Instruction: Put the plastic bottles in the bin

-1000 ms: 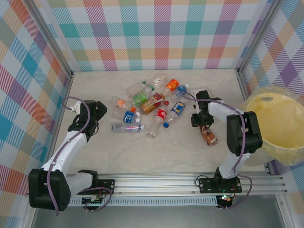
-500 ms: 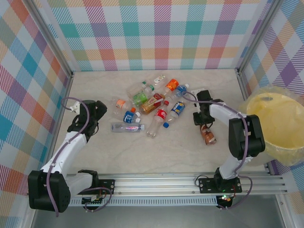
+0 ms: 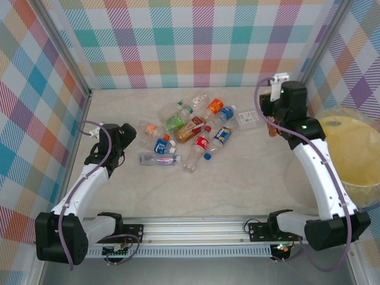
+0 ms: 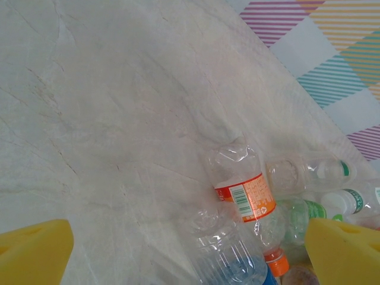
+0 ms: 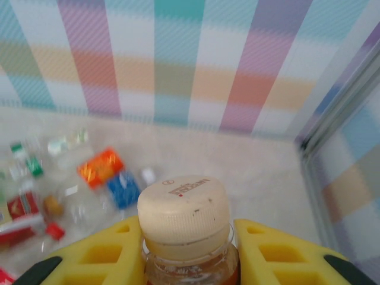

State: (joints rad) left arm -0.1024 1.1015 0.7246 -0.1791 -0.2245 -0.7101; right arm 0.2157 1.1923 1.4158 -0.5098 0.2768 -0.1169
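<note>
Several plastic bottles point(image 3: 191, 127) lie in a heap at the middle of the table, with red, blue, orange and green labels. My right gripper point(image 3: 273, 123) is raised above the table's far right. It is shut on a brown bottle with a cream cap point(image 5: 184, 205), the neck sitting between the yellow fingers point(image 5: 98, 261). The bin point(image 3: 350, 155), pale yellow and round, stands at the right edge, to the right of and nearer than this gripper. My left gripper point(image 3: 126, 138) is open just left of the heap. An orange-labelled bottle point(image 4: 248, 199) and a clear blue-labelled one point(image 4: 228, 255) lie ahead of it.
A clear plastic box point(image 3: 248, 117) lies apart from the heap, just left of my right gripper. Checked walls close the table at the back and sides, with a metal post point(image 3: 306, 95) at the back right corner. Bare tabletop point(image 3: 237, 178) stretches in front of the heap.
My right gripper closed on the brown bottle lying on the table and lifted it up and back toward the far right. The left arm stayed put.
</note>
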